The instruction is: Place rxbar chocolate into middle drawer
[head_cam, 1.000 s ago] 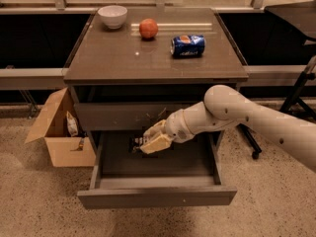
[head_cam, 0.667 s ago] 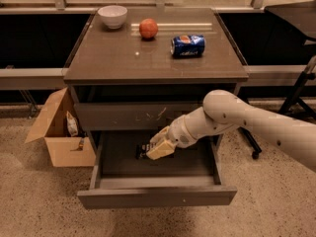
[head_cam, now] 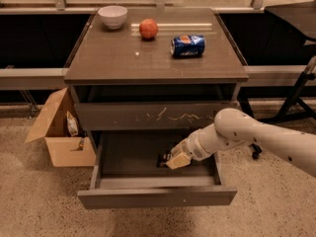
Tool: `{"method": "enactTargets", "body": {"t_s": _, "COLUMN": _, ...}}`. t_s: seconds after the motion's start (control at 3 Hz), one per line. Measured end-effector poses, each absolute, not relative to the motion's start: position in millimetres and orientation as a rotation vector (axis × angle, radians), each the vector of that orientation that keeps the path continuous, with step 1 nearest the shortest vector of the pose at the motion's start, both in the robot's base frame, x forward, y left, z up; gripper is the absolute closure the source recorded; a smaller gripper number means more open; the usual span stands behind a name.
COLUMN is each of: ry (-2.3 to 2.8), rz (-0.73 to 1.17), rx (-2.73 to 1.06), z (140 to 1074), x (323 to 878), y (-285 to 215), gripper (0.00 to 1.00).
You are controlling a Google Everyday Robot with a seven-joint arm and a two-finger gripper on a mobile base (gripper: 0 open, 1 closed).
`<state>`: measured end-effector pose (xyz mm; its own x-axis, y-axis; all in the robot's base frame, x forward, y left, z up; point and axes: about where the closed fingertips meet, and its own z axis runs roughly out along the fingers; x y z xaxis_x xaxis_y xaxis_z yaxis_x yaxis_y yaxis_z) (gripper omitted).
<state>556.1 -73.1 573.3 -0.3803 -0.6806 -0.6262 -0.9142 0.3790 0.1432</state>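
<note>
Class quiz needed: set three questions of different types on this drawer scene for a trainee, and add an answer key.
1. True or false: the gripper is inside the open middle drawer, with the rxbar chocolate at its tip.
2. What lies on its side on the cabinet top? A) a blue soda can; B) a bottle; C) a mug.
3. Fill in: the cardboard box stands on the floor on the picture's ____ side of the middle drawer.

Key: 1 true; 2 A; 3 left.
</note>
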Motion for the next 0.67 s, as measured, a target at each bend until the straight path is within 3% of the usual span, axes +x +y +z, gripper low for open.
{"method": "enactTargets", "body": {"t_s": 0.33, "ry": 2.166, "rz": 0.670, "rx": -1.299, "z": 508.9, "x": 584.8, "y": -113.8, "gripper": 1.00}}
{"method": "enactTargets", "body": {"t_s": 0.67, "ry": 2.162, "rz": 0.665, "rx": -1.291, "z": 507.5, "x": 586.8, "y": -114.5, "gripper": 1.00}}
